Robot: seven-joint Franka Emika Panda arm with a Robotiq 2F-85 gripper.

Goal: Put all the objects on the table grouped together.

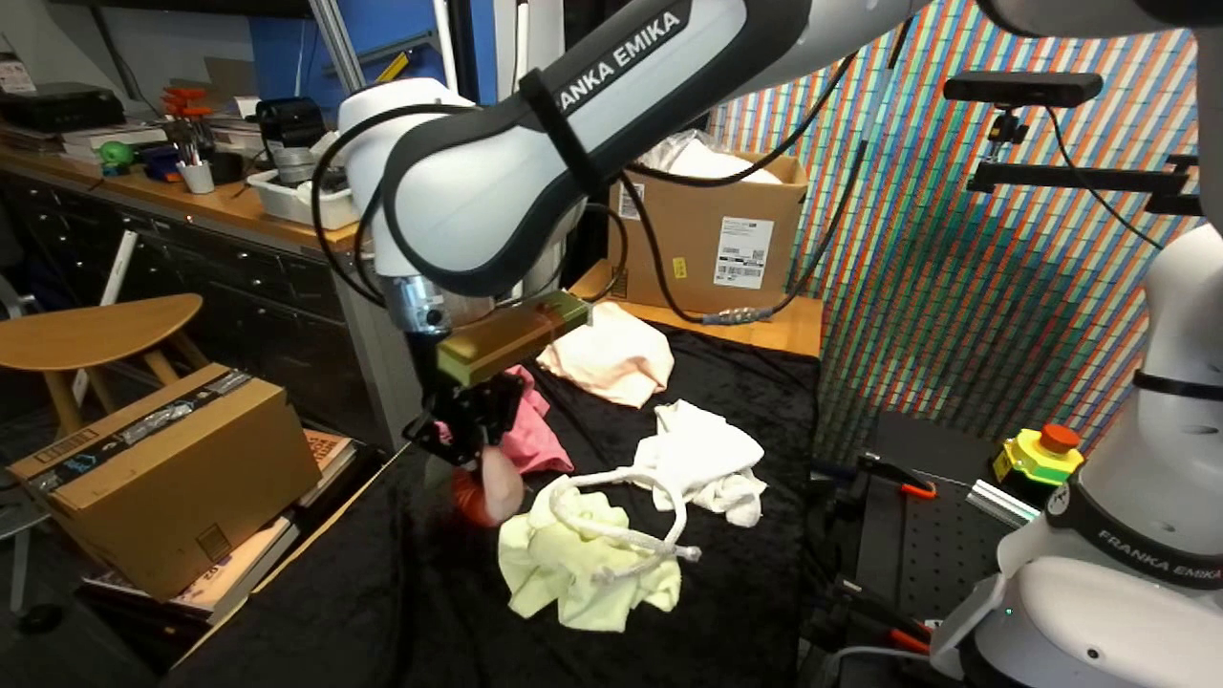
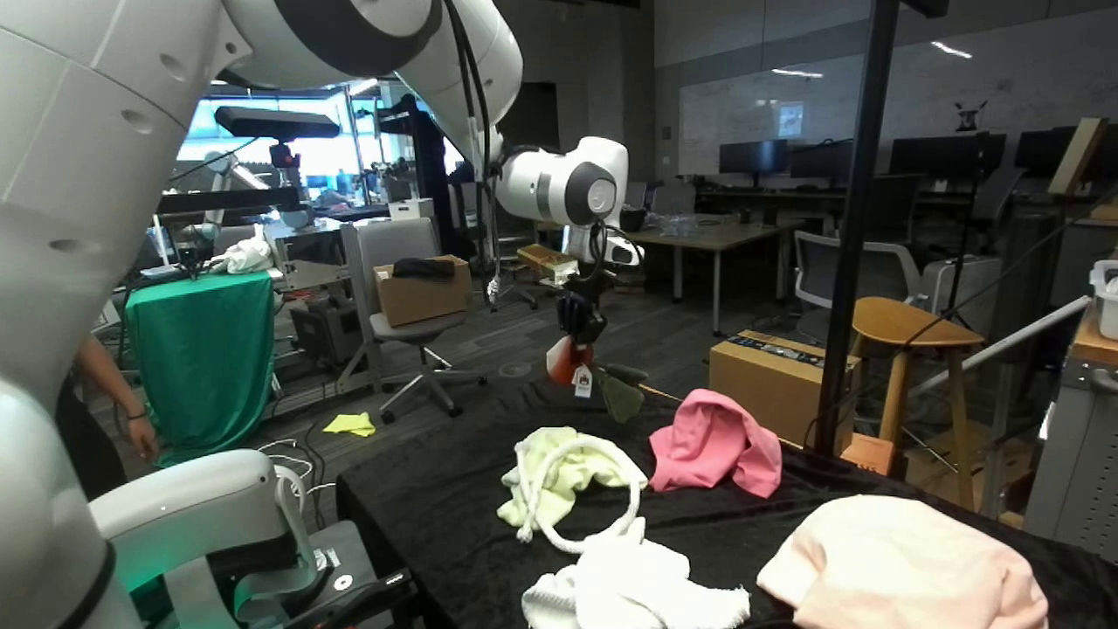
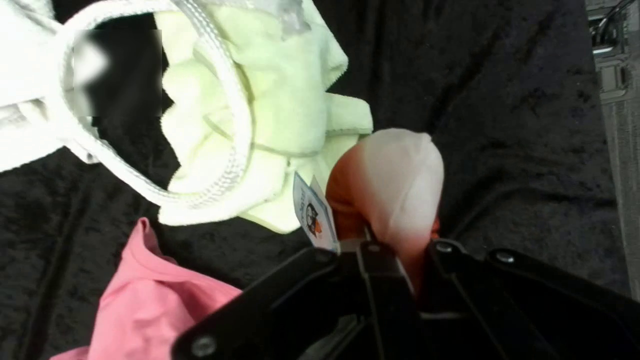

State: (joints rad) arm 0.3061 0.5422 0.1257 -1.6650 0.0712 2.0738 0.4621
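Wrist view: a rounded orange-and-white plush toy is pinched by the black gripper, printed paper tag sticking out. It is held near the black velvet-covered table's edge beside the taped cardboard box; it is not touching the table. Crumpled pink cloth is set along that edge. Ruffled yellow-green cloth is crossed by a braided white rope loop, fuzzy white cloth overlapped too. Olive-green flaps are shown in an exterior view; smooth peach cloth, at the labelled carton edge, by both exterior views only.
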